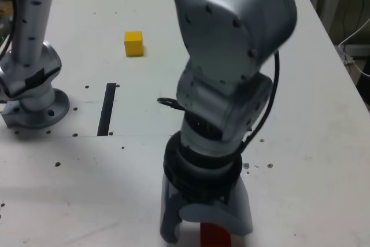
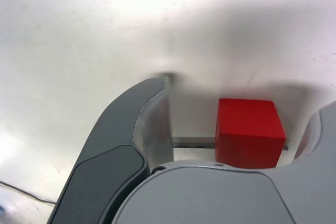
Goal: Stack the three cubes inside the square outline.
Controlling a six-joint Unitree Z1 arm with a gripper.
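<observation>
A red cube (image 1: 215,235) rests on the white table at the near edge of the exterior view. My gripper (image 1: 202,231) points down over it with one finger on each side. In the wrist view the red cube (image 2: 249,132) sits between the jaws of my gripper (image 2: 239,97), close to the light finger (image 2: 320,129), and a clear gap separates it from the dark finger (image 2: 131,124). The jaws are open and do not pinch it. A yellow cube (image 1: 133,43) stands alone far back on the exterior view's left. The square outline is out of view.
A straight black tape strip (image 1: 107,108) lies on the table on the exterior view's left. Beside it stands the base of my own silver arm (image 1: 34,105). The table's right edge (image 1: 341,56) runs diagonally, with cables beyond it.
</observation>
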